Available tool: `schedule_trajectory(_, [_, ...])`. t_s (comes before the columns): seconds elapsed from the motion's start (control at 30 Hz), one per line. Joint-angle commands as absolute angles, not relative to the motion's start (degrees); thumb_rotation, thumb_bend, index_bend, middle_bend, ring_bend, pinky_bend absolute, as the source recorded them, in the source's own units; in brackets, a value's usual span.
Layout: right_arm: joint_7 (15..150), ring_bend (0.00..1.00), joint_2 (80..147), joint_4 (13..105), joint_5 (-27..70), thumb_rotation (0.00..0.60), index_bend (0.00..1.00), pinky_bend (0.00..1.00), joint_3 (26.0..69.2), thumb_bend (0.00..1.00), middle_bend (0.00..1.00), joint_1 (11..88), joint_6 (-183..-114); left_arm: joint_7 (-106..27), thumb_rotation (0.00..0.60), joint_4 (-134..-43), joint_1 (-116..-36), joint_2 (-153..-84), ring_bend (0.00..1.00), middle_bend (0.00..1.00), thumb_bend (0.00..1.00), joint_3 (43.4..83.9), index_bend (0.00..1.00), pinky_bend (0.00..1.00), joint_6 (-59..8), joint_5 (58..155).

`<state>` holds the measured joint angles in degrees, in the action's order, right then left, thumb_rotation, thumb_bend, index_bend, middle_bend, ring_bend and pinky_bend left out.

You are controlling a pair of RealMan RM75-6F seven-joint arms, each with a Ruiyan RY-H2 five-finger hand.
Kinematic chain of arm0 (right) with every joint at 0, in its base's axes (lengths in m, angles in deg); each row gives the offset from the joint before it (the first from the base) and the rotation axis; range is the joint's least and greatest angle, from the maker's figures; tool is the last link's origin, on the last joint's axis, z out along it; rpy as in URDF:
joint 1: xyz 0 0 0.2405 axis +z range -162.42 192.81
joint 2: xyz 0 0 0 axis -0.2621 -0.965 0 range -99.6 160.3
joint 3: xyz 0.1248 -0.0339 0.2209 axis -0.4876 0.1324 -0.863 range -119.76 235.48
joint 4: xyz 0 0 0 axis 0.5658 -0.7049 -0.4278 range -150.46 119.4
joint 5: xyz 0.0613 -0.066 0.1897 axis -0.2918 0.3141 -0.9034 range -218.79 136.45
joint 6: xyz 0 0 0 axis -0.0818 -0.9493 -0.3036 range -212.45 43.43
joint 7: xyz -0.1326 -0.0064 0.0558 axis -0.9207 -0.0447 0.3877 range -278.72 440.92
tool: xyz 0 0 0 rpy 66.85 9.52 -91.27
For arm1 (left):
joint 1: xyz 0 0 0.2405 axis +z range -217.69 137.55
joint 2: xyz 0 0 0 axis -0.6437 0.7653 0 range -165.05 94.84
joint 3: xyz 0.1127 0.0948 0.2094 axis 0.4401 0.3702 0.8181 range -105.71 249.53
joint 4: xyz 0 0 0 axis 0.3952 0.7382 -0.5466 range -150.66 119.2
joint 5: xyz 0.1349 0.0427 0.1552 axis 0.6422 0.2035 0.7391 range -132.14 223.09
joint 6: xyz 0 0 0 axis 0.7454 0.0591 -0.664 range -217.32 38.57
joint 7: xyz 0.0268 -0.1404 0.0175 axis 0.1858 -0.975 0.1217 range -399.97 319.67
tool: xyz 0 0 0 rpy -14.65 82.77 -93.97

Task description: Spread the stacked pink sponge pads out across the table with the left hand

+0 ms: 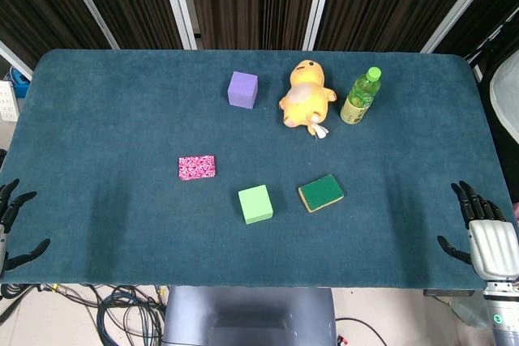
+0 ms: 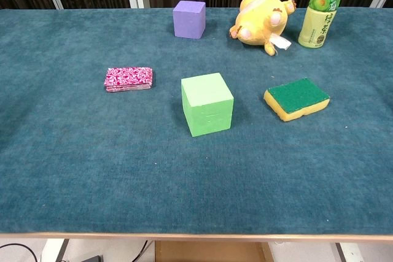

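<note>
We see the pink sponge pads (image 1: 197,168) still in one neat stack, left of table centre, at about nine o'clock from the green cube (image 1: 255,204). Nothing is spread yet, so we judge the task at its reach step. Our left hand (image 1: 12,224) waits at the table's eight o'clock edge, fingers apart and empty; the right hand (image 1: 478,228) likewise at four o'clock. Next, we must carry the left hand up to the stack and press on its top pad.

Head view looks steeply down on the whole table (image 1: 105,119); chest view faces it lower, nearer, sharing its middle
</note>
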<state>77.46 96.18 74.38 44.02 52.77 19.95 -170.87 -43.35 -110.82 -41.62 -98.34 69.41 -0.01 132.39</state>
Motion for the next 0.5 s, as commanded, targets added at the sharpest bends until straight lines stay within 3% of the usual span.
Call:
schedule_trajectory(0.03, [77.35,0.16,96.2,74.4,43.97,0.6,0.0,0.22,52.8,0.19,0.07,20.02,-170.68,-43.15,0.6,-110.95,-41.72,-98.25,0.0,0.1,0.17,69.45,0.25,0.0,-0.37,132.17])
schedule_trajectory(0.5, [76.73,0.16,96.05,74.91,44.17,0.6,0.0,0.22,52.98,0.19,0.07,19.82,-170.87,-43.68,0.6,-110.78,-41.86,-98.25,0.0,0.1,0.17,69.25,0.24,0.0,-0.49,131.95])
